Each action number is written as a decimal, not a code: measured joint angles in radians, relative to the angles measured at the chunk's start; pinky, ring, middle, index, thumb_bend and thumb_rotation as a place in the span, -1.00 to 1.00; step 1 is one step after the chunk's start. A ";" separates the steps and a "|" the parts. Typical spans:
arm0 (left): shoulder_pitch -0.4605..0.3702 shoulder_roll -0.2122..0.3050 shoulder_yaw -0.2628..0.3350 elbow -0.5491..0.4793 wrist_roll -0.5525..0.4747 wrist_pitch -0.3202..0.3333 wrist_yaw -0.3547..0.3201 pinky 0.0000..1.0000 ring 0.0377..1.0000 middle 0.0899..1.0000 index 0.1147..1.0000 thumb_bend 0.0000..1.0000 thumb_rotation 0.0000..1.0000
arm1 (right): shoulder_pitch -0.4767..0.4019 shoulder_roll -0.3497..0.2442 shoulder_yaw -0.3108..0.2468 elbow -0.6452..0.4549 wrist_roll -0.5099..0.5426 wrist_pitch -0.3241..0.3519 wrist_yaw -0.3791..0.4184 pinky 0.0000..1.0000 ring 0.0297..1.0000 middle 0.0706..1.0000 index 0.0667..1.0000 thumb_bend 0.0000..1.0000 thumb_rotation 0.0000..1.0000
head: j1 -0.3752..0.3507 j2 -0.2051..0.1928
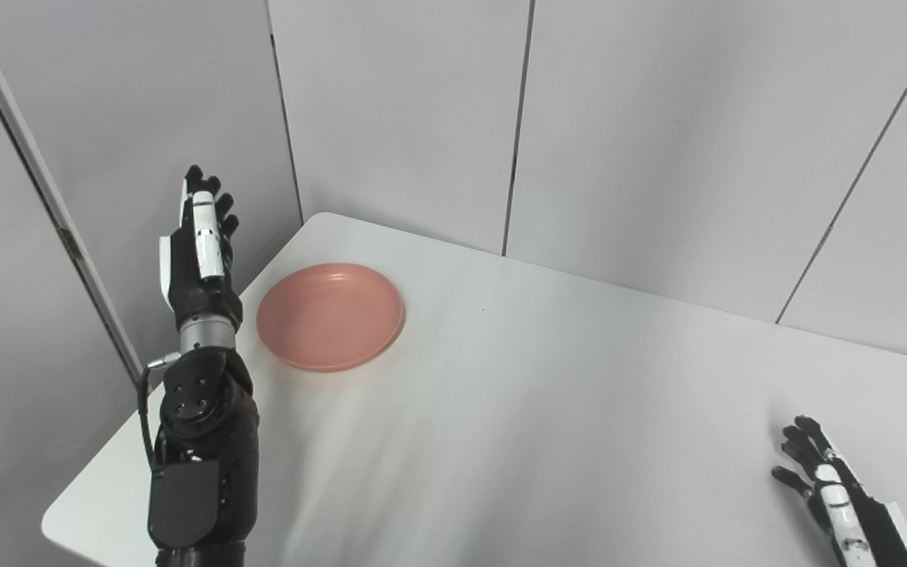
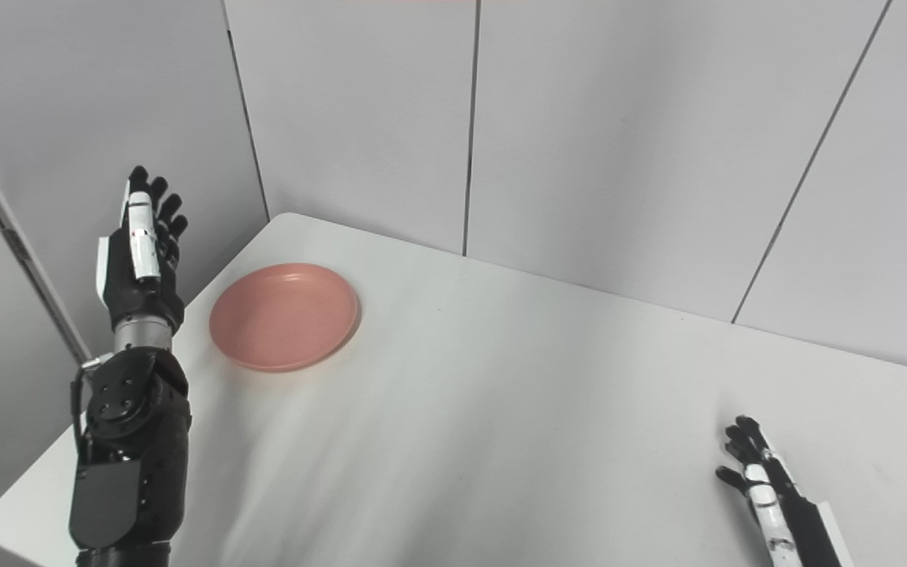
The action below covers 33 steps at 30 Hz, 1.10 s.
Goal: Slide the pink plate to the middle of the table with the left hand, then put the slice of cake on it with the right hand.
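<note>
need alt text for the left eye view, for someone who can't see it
An empty pink plate sits near the far left corner of a white table. The left hand is raised, open, beside it; the right hand rests open at the near right.

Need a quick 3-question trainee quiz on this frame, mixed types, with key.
1. True or false: the left hand is touching the pink plate.
2. Where does the plate sit on the table? A) middle B) far left corner C) by the right hand
3. Fill in: the slice of cake is ___ in both views.

Key: 1 false, it is raised beside the plate, fingers apart; 2 B; 3 not visible.
</note>
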State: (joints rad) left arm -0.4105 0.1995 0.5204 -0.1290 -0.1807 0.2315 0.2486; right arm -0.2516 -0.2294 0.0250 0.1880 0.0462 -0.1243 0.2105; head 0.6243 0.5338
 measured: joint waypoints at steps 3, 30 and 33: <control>0.000 0.000 0.005 0.020 -0.011 0.000 0.006 0.90 0.93 0.95 0.92 -0.33 1.00 | 0.000 -0.001 0.000 0.000 0.004 0.000 0.003 0.88 0.86 0.85 0.86 -0.83 1.00 | 0.003 0.002; -0.001 0.031 0.026 0.230 -0.124 -0.044 0.003 0.95 0.94 0.97 0.96 -0.39 1.00 | -0.002 -0.006 -0.007 -0.002 0.032 0.019 0.013 0.88 0.88 0.86 0.89 -0.83 1.00 | 0.018 0.012; -0.001 0.030 0.025 0.253 -0.129 -0.056 0.003 0.94 0.93 0.96 0.95 -0.39 1.00 | -0.003 -0.008 -0.008 -0.001 0.035 0.019 0.015 0.86 0.87 0.85 0.87 -0.84 1.00 | 0.020 0.015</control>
State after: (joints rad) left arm -0.4116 0.2299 0.5453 0.1237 -0.3099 0.1758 0.2519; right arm -0.2547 -0.2377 0.0171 0.1874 0.0810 -0.1053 0.2258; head 0.6443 0.5492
